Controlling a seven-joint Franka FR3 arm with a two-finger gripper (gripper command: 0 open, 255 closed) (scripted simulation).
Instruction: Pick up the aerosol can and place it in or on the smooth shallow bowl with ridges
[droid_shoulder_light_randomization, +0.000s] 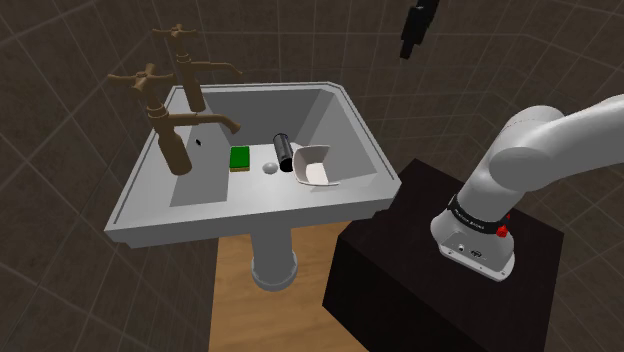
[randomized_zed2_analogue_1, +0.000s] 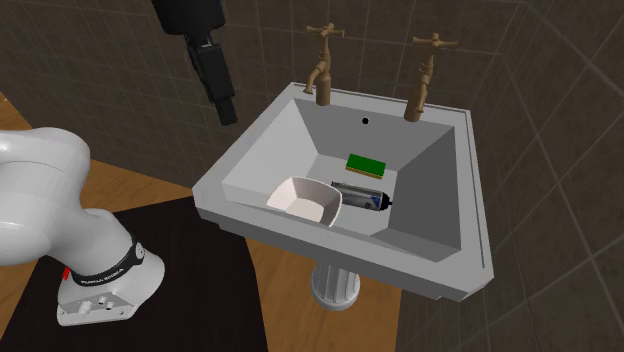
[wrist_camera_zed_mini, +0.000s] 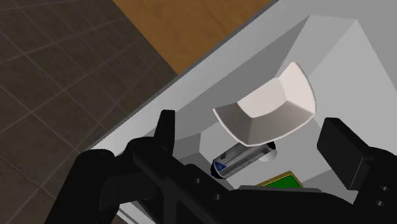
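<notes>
Hanging high over the sink, the end effector (randomized_zed2_analogue_1: 224, 100) sits in the upper left of the second exterior view. In the wrist view its two black fingers (wrist_camera_zed_mini: 167, 130) stand wide apart and grip nothing. The aerosol can (randomized_zed2_analogue_1: 362, 197) lies on its side on the floor of the grey sink (randomized_zed2_analogue_1: 440, 270), near frame centre, just right of the white bowl (randomized_zed2_analogue_1: 305, 200). A green sponge (randomized_zed2_analogue_1: 366, 165) lies just above the can, below two brown taps (randomized_zed2_analogue_1: 322, 60).
</notes>
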